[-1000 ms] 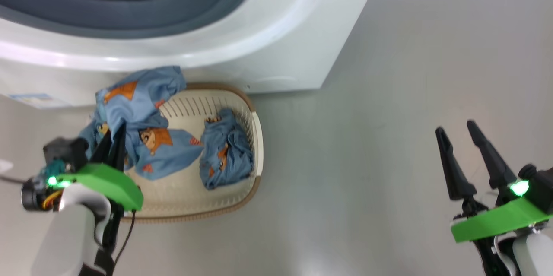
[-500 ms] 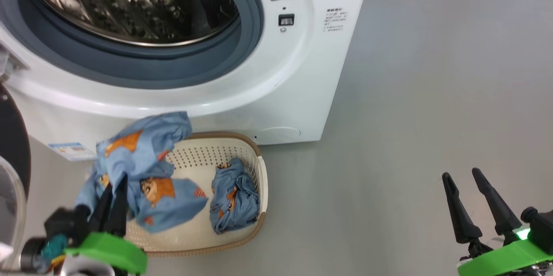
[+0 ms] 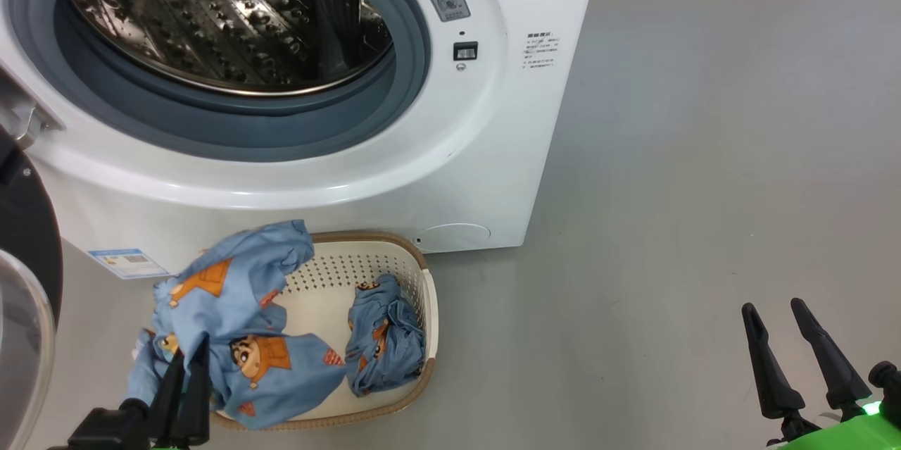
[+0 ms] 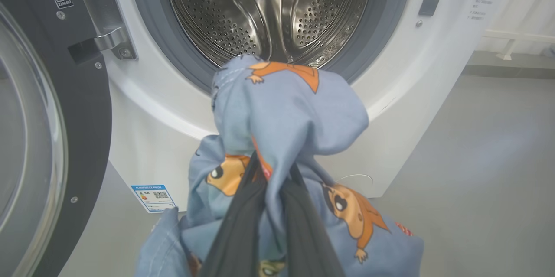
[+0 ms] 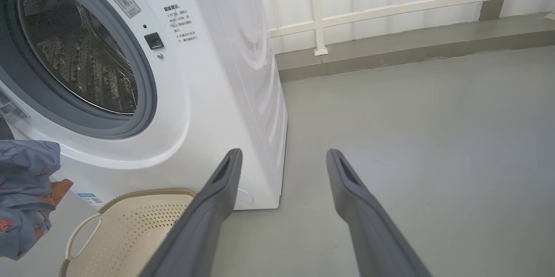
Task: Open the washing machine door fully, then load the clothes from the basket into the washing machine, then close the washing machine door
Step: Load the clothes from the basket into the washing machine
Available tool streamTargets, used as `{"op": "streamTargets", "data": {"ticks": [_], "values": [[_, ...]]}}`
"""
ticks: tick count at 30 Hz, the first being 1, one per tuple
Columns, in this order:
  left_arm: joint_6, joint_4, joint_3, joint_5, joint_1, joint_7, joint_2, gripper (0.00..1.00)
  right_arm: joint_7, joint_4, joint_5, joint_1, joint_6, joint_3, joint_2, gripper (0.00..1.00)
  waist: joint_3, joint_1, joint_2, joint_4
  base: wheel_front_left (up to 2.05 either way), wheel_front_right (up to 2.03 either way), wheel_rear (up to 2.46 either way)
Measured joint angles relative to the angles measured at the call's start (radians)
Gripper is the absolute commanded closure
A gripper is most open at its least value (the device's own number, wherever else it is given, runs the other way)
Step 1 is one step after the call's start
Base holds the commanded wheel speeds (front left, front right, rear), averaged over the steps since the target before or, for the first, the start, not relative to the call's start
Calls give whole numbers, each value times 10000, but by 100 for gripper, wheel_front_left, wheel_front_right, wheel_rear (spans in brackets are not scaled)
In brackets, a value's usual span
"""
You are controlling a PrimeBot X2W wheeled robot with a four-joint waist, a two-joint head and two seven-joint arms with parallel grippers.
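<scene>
The head view is tilted upward, so more of the washing machine (image 3: pixel 493 154), its drum (image 3: pixel 225 20) and the open door (image 3: pixel 28 246) are brought in. The garment (image 3: pixel 232 295) pinched by the left gripper (image 3: pixel 191 351) is lifted higher above the basket (image 3: pixel 422 281).

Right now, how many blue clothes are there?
2. One big piece hangs from the left gripper over the basket's left side; one crumpled piece lies inside the basket by its right wall. Folds may hide more.

clothes (image 3: pixel 232 295) light blue with orange cartoon figures; basket (image 3: pixel 338 274) cream, perforated, brown rim; washing machine (image 3: pixel 493 154) white, gasket (image 3: pixel 239 122) grey
</scene>
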Motion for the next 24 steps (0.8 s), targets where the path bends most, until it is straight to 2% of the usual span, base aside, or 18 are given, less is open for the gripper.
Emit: {"op": "streamTargets", "data": {"ticks": [10, 17, 24], "values": [[104, -207, -290, -186, -305, 0, -6, 100, 0, -44, -2, -10, 0, -10, 81, 0, 138, 0, 0, 20, 0, 0, 0], [-144, -46, -211, -274, -2421, -2, -42, 100, 0, -144, -2, -143, 0, -4, 140, 0, 648, 1, 0, -6, 0, 0, 0], [-144, 982, 50, 111, -5212, -6, 113, 100, 0, -222, 2, -941, 0, 115, 180, 0, 1416, 2, 0, -163, 0, 0, 0]]}}
